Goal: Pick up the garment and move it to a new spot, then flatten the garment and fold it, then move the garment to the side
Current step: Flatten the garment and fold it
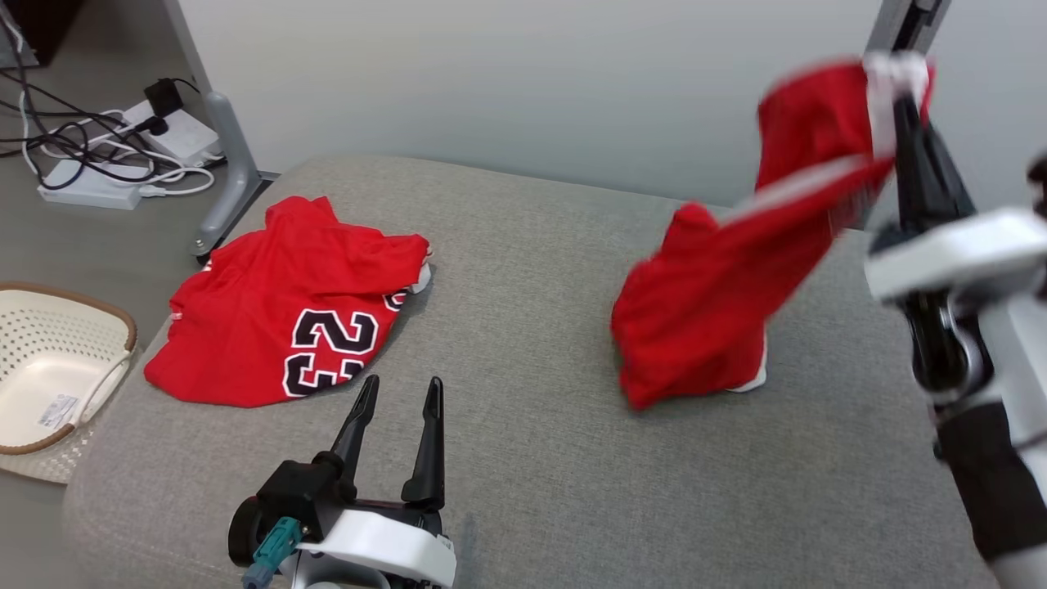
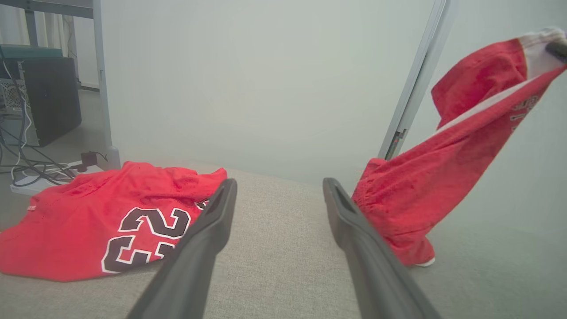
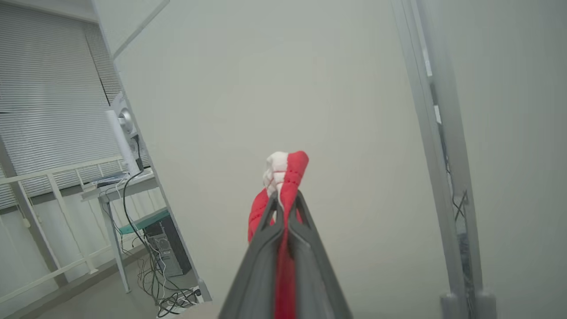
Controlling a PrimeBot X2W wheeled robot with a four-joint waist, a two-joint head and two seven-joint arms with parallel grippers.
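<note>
Two fingers of the left hand (image 1: 403, 382) stood spread apart, holding nothing, low over the grey cushion (image 1: 523, 474). Just beyond it lay a red jersey (image 1: 278, 303) numbered 23. Farther right, the right hand (image 1: 902, 102) was clamped on the white-trimmed edge of the red garment (image 1: 703, 311), which hung with its lower end touching the cushion.

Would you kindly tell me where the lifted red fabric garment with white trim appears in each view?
Head view: red garment upper right, hanging from right gripper.
Left wrist view: red garment at right, draped diagonally.
Right wrist view: red garment centre, pinched between fingers.
Shared landmark: pale grey post.
</note>
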